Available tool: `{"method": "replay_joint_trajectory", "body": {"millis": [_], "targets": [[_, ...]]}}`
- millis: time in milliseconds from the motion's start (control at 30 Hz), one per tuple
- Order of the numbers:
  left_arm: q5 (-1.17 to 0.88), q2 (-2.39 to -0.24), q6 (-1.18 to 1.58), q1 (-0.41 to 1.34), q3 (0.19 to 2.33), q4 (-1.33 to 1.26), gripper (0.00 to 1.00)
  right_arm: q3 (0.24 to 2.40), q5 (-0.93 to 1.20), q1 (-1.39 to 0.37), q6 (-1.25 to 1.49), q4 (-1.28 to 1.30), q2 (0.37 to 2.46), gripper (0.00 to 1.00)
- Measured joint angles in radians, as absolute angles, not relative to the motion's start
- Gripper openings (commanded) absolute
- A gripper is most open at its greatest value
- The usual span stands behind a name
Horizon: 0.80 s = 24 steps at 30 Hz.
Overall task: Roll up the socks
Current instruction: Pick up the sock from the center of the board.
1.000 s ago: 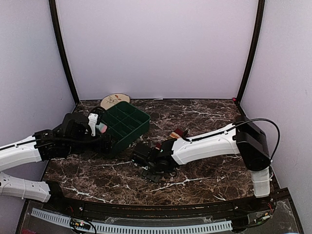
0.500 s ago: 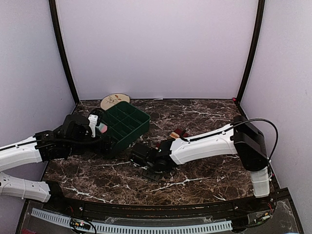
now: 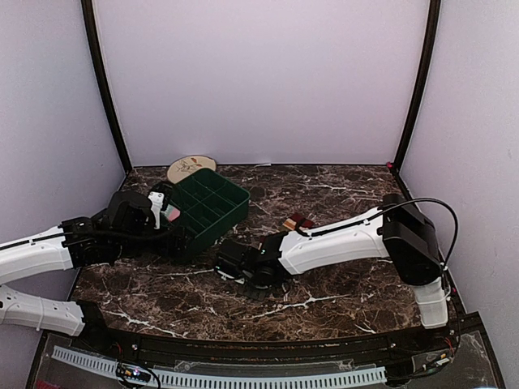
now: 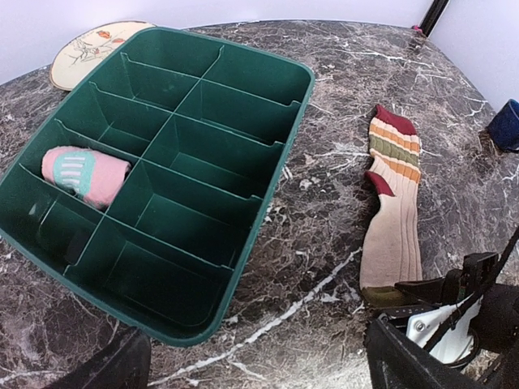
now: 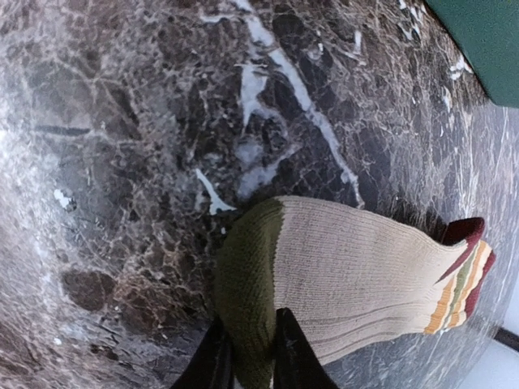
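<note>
- Dark marble table (image 3: 340, 308) carries everything, and pale lilac walls close it on three sides.
- Nearest to the bases, the right gripper (image 5: 250, 356) is clenched on the olive-green toe of the tan sock (image 5: 357, 267). The sock lies flat on the marble and stretches away toward its striped cuff.
- I judge that the step in hand is the start of rolling this second sock. The next move calls for turning the pinched toe over onto the foot without losing it, then winding toward the cuff while the fabric stays straight.
- The left gripper (image 4: 259, 361) is spread wide and holds nothing; it hangs over the near edge of the green tray (image 4: 251, 85).
- The pink sock (image 4: 85, 174) sits rolled in one compartment on the tray's left side, so I take that half of the task as done.
- Farther back, a round plate (image 4: 81, 53) lies behind the tray.
- Both wrist views show the pinch on the toe; from above the arm hides it. Only the left wrist view shows the whole tan sock and the pink roll clearly.
</note>
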<state>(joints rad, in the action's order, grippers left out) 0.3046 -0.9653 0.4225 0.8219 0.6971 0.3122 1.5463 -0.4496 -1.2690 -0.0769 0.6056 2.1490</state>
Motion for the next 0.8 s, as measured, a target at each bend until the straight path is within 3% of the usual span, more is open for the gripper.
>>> {"method": "replay_joint_trajectory", "body": {"millis": [333, 800], "targets": [[0.312, -0.977, 0.421, 0.811, 0.697, 0.294, 0.95, 1.547, -0.387, -1.269, -0.069, 0.604, 2.131, 0.11], [0.319, -0.981, 0.399, 0.805, 0.689, 0.242, 0.95, 1.707, 0.003, -1.222, 0.046, 0.653, 2.089, 0.11]]}}
